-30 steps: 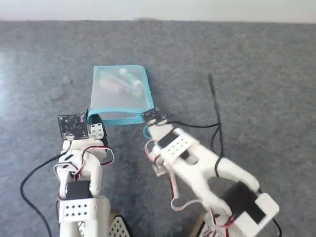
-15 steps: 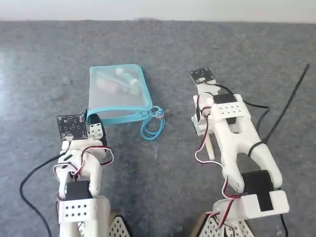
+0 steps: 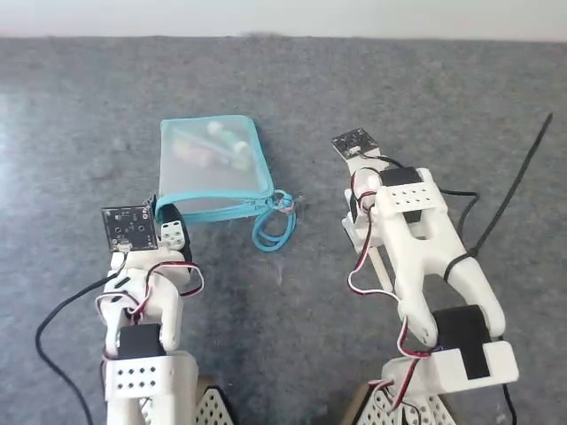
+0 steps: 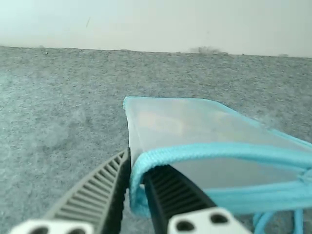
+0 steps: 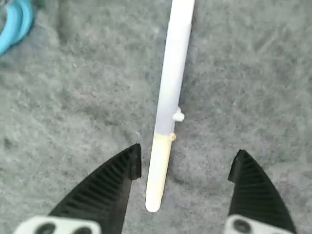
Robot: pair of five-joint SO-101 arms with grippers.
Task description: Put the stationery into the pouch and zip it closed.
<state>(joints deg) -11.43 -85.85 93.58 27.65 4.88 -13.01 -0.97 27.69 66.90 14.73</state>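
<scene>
A translucent pouch (image 3: 213, 168) with teal trim lies on the grey carpet, with several stationery items showing inside it. My left gripper (image 3: 170, 223) is shut on its near left corner. In the left wrist view the fingers (image 4: 165, 190) pinch the teal edge of the pouch (image 4: 195, 131). A white and cream pen (image 5: 168, 97) lies on the carpet to the pouch's right. My right gripper (image 5: 187, 156) hovers open over the pen's cream end, one finger on each side. From above, the right arm (image 3: 407, 221) covers most of the pen (image 3: 382, 267).
A teal wrist strap (image 3: 275, 226) loops from the pouch's zipper end toward the right arm; its edge shows in the right wrist view (image 5: 14, 19). A black cable (image 3: 514, 195) trails at the far right. Open carpet lies between the arms.
My right arm has swung right, away from the pouch's zipper end, and now sits over the pen. The pouch shifted slightly left. The left arm kept its grip.
</scene>
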